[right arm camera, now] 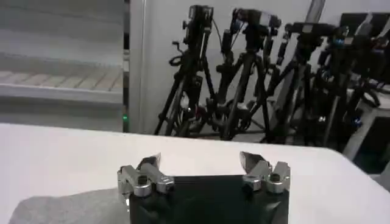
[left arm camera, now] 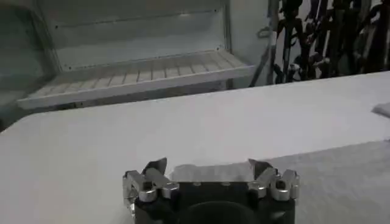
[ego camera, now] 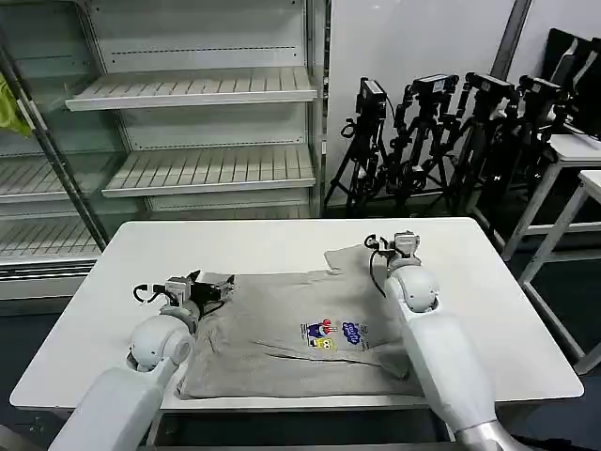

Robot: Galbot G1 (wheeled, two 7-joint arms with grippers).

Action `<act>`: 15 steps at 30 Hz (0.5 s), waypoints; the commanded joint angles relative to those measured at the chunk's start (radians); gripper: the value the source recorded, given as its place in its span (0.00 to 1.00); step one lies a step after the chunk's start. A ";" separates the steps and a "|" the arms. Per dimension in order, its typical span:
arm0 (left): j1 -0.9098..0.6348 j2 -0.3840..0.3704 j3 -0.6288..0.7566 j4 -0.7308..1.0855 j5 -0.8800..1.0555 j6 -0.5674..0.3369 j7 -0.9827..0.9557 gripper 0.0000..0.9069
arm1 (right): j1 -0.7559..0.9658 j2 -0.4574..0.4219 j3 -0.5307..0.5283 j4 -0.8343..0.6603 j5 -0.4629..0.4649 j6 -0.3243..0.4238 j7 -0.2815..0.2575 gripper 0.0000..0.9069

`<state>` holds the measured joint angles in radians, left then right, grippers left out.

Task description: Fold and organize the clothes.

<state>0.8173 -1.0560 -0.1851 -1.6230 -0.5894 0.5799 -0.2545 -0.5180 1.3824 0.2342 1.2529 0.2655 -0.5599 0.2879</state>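
Note:
A light grey shirt [ego camera: 282,329] lies spread flat at the middle of the white table [ego camera: 254,246], with a small multicoloured print [ego camera: 333,335] on its chest. My left gripper [ego camera: 223,287] is low over the shirt's far left corner. In the left wrist view that gripper [left arm camera: 207,167] stands open, with a pale strip of the shirt [left arm camera: 207,173] lying between its fingers. My right gripper [ego camera: 394,239] hovers at the shirt's far right sleeve [ego camera: 347,258]. It is open too [right arm camera: 200,162], with bare table between the fingers and grey shirt fabric [right arm camera: 61,207] beside it.
White shelving [ego camera: 197,89] stands behind the table, with a yellow-green cloth [ego camera: 9,103] at its far left. Black camera tripods [ego camera: 441,132] crowd the back right. Another white table [ego camera: 582,164] is at the right. Bare tabletop runs beyond the shirt.

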 commanded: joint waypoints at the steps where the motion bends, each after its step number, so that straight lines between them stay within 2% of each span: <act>1: -0.058 0.000 0.040 0.101 -0.063 0.001 -0.001 1.00 | 0.061 0.044 -0.008 -0.144 -0.007 -0.001 0.002 1.00; 2: -0.054 -0.002 0.039 0.100 -0.071 0.001 -0.002 1.00 | 0.058 0.042 -0.009 -0.147 -0.006 -0.002 -0.003 1.00; 3: -0.051 -0.004 0.035 0.100 -0.078 0.001 -0.003 0.84 | 0.051 0.040 -0.010 -0.143 0.001 -0.004 -0.008 0.66; 4: -0.043 -0.007 0.031 0.100 -0.085 0.001 -0.002 0.44 | 0.045 0.038 -0.011 -0.138 0.008 -0.006 -0.009 0.66; 5: -0.035 -0.009 0.026 0.096 -0.088 0.000 0.000 0.14 | 0.039 0.038 -0.011 -0.133 0.013 -0.009 -0.009 0.21; 6: -0.026 -0.011 0.024 0.092 -0.092 -0.001 0.003 0.07 | 0.033 0.037 -0.011 -0.130 0.022 -0.013 -0.012 0.00; 15: 0.003 -0.020 0.016 0.086 -0.103 -0.002 0.010 0.06 | 0.034 0.056 0.003 -0.155 0.131 -0.018 -0.017 0.00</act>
<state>0.8019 -1.0721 -0.1702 -1.5619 -0.6581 0.5742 -0.2507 -0.4903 1.4223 0.2350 1.1403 0.3195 -0.5709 0.2719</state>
